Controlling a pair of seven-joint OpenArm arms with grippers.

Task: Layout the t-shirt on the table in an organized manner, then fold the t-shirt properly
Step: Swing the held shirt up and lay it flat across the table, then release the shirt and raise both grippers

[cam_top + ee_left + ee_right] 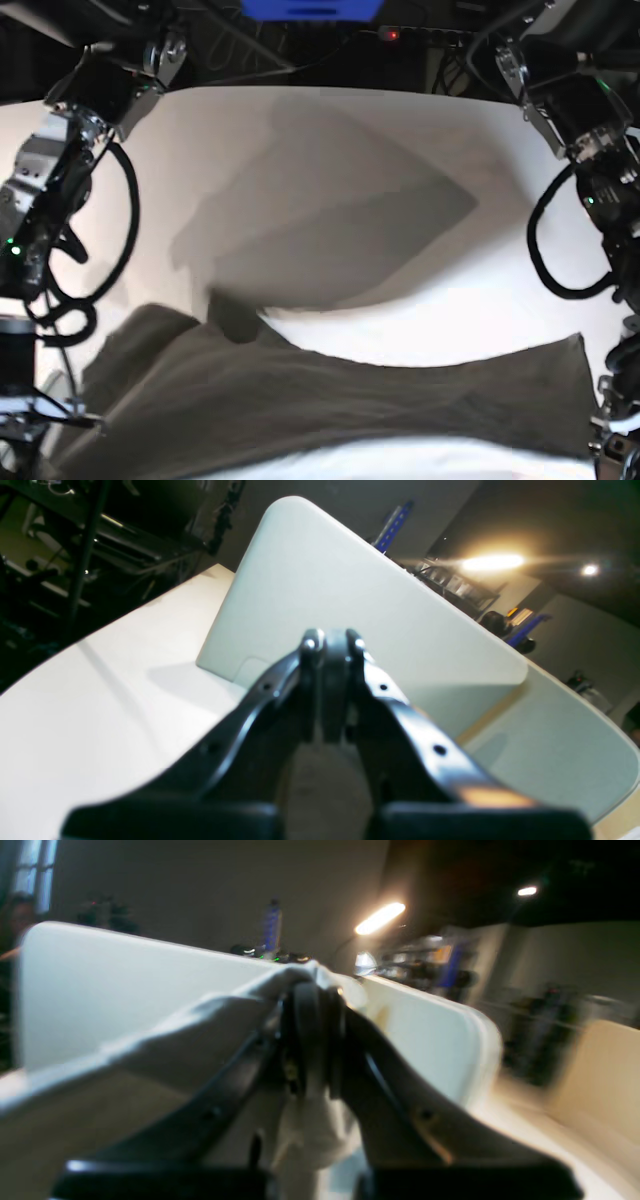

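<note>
- Grey-beige cloth: the shirt point(330, 400) is lifted and stretched wide across the near part of the base view, hanging as a broad sheet between the two arms.
- Its top edge sags in the middle and rises to a corner at each side; the corner toward the right arm is a clean point, the other side is bunched into soft folds.
- It casts a large angular shadow on the white surface point(330, 130) behind it.
- In the left wrist view a rigid white board shows as a flat, pale panel with a rounded upper corner.
- Left hand point(332, 645): closed, apparently pinching the shirt's edge, though the contact is hidden between the tips.
- Right hand point(315, 990): closed on a gathered fold of shirt; this view is blurred.
- The far surface lies bare up to its curved back edge, with dark clutter beyond it.
</note>
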